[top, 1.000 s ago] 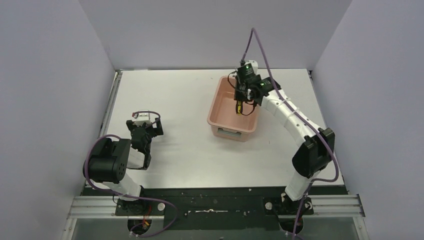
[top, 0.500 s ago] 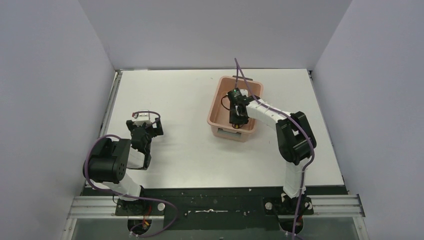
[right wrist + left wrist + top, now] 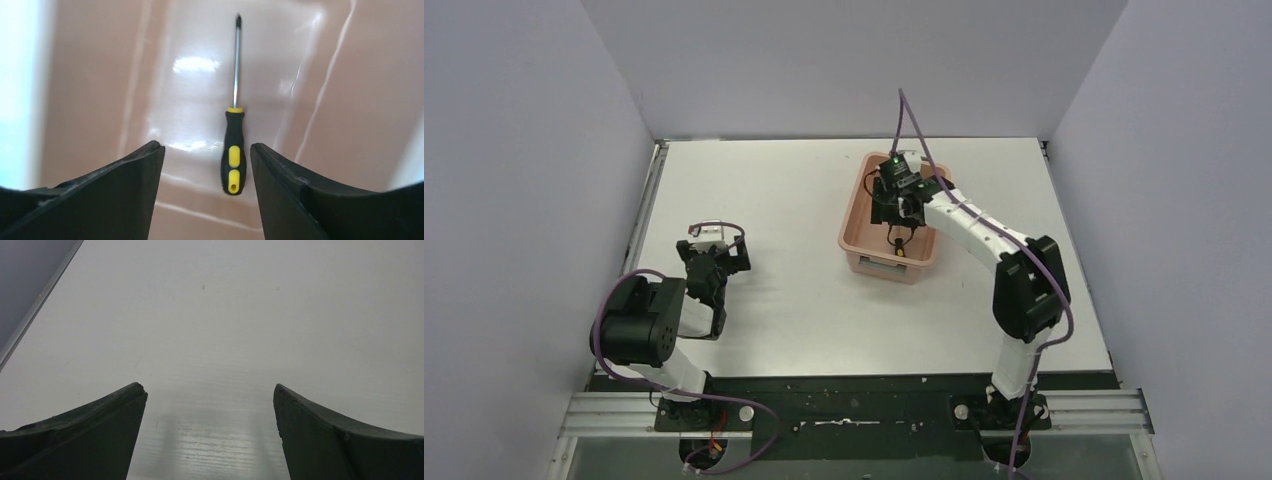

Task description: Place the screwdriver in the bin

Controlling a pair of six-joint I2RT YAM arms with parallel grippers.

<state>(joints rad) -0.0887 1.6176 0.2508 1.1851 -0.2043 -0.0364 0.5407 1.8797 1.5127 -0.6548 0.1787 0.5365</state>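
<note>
While screwdriver [image 3: 233, 150] lies flat in bin [image 3: 350, 100], right hand [image 3: 206, 146] hangs above, spread, empty; left hand [image 3: 209, 388] spread too.

No legible text or markings.

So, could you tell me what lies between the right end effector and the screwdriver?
Nothing: the right wrist view shows the screwdriver on the bin floor, unobstructed below the open right end effector.
</note>
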